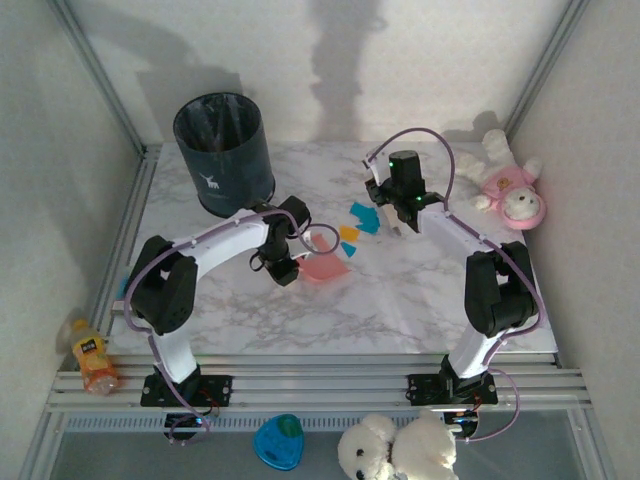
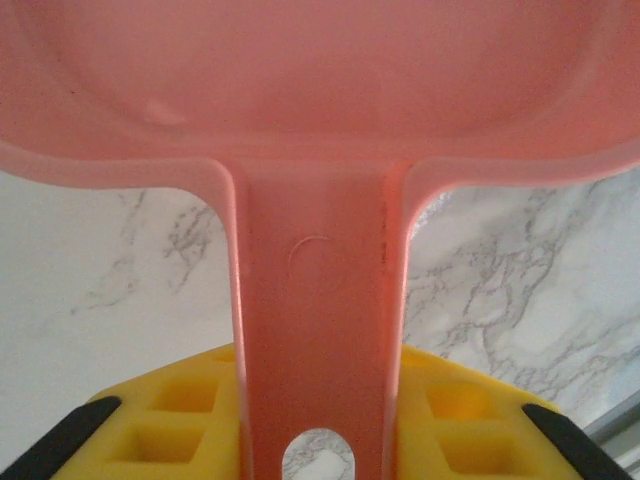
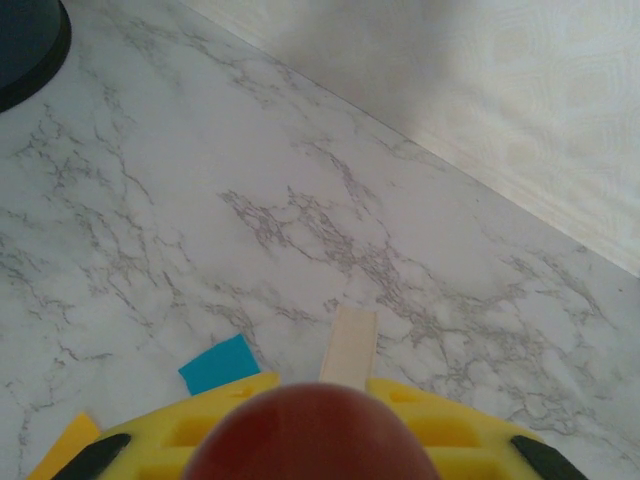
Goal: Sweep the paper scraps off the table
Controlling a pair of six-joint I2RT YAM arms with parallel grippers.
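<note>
The right gripper (image 3: pixel 320 445) sits at the bottom edge, its yellow fingers (image 3: pixel 190 435) closed around a blurred reddish-brown rounded object (image 3: pixel 310 425). Beyond it, a cream flat strip (image 3: pixel 349 345) extends over the table (image 3: pixel 300 180). A teal-blue paper scrap (image 3: pixel 220 363) lies just left of the strip, an orange-yellow paper scrap (image 3: pixel 62 442) lies at the lower left, and a dark container base (image 3: pixel 28 45) occupies the upper left corner.
</note>
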